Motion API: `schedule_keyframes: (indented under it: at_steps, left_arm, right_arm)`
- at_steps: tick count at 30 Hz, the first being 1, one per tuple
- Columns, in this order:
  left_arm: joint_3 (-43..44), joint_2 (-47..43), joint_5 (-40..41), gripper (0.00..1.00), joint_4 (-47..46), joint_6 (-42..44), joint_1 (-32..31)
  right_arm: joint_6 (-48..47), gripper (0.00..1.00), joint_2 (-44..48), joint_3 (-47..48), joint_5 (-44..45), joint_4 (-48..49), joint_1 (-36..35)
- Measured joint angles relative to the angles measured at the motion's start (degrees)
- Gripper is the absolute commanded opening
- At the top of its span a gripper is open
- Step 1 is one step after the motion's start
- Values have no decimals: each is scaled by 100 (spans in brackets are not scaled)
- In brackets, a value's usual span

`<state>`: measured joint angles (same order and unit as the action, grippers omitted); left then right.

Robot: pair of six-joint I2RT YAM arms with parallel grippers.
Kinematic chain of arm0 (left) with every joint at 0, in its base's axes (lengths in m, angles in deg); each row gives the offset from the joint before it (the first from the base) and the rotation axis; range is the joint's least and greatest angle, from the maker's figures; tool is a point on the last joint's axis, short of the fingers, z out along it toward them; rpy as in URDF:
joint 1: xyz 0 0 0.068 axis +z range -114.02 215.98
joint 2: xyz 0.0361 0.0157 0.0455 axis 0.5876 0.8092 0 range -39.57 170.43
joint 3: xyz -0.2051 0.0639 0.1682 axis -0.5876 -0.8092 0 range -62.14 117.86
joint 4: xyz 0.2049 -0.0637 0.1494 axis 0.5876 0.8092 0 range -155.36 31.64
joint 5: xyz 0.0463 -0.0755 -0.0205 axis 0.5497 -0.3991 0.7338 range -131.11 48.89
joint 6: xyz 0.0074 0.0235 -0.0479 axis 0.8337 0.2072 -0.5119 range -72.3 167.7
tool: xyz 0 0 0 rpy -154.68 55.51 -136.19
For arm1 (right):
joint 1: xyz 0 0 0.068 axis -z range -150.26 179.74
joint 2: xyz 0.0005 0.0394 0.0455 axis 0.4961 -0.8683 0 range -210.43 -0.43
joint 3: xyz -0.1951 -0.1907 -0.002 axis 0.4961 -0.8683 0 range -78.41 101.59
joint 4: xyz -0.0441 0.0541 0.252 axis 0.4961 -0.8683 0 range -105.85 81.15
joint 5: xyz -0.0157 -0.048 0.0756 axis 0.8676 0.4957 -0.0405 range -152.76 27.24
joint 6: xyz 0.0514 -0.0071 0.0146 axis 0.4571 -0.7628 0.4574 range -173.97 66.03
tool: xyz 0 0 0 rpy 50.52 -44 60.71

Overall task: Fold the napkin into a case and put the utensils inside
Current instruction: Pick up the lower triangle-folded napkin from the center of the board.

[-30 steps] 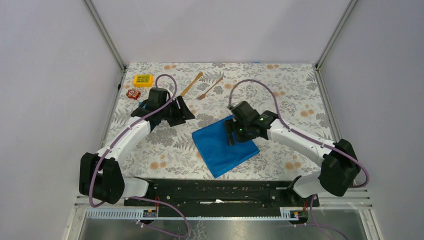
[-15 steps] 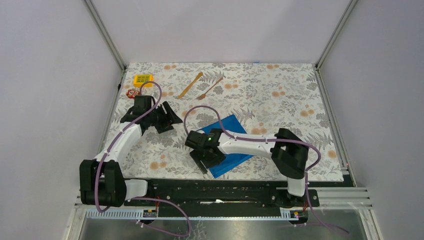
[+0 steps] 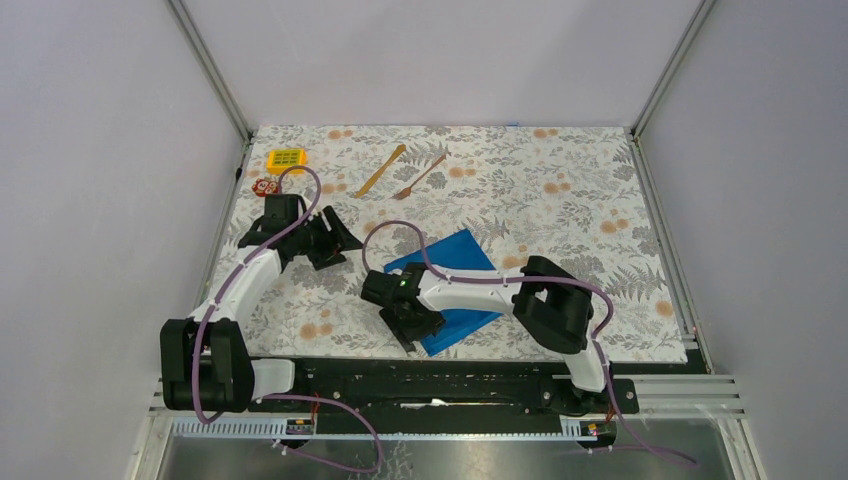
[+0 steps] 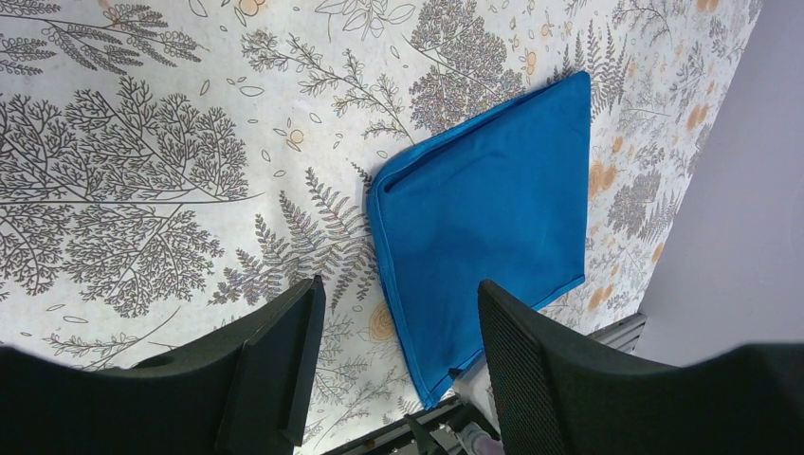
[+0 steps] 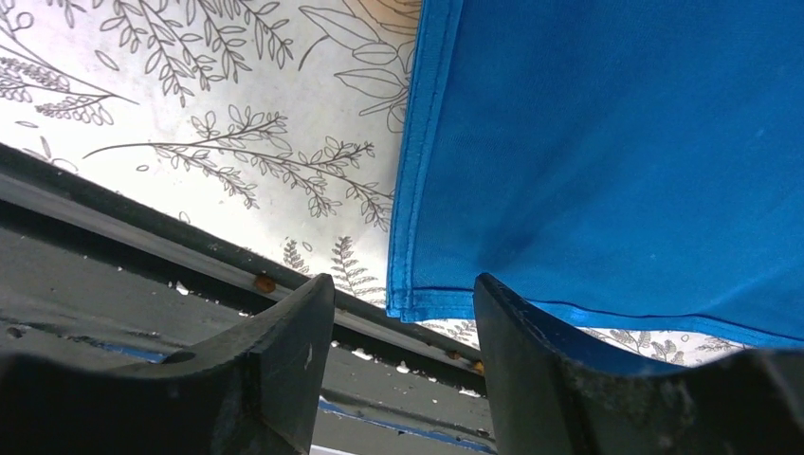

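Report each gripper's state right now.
Left gripper: open, holding nothing.
Right gripper: open, holding nothing, its fingers to either side of a corner of the folded royal-blue cloth napkin.

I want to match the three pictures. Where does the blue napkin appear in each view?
Top external: the napkin lies near the centre, towards the near side, partly under the right arm.
Left wrist: centre-right, tilted, reaching almost to the bottom edge.
Right wrist: fills the upper right, one corner at bottom centre.
Shared landmark: the napkin's near corner, next to the black rail at the table's near edge.
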<state>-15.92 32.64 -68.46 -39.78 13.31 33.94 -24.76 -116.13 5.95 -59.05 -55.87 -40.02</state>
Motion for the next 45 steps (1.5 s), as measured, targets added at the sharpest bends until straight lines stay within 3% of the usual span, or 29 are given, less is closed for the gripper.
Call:
schedule_keyframes:
  at_steps: [9, 21, 26, 34, 40, 45]
  left_arm:
    - [-48, 31, -79, 66, -26, 44, 76]
    - [-68, 28, -122, 66, -50, 57, 136]
    - [-190, 31, -157, 66, -170, 52, 140]
    - [-717, 258, -699, 74, -745, -247, 142]
    - [-1397, 496, -1248, 80, -1663, -905, 79]
    - [-1749, 907, -1408, 81, -2610, -1613, -356]
  right_arm:
    - [0, 56, -103, -184, 46, 203, 0]
    - [79, 24, 79, -487, 492, 372, -7]
    - [79, 0, 114, -522, 750, 343, -39]
    - [66, 0, 597, -1115, 450, 962, 170]
    - [227, 0, 1635, -2245, -667, 2061, 1178]
    - [452, 0, 2352, -2811, -1451, 2789, 1711]
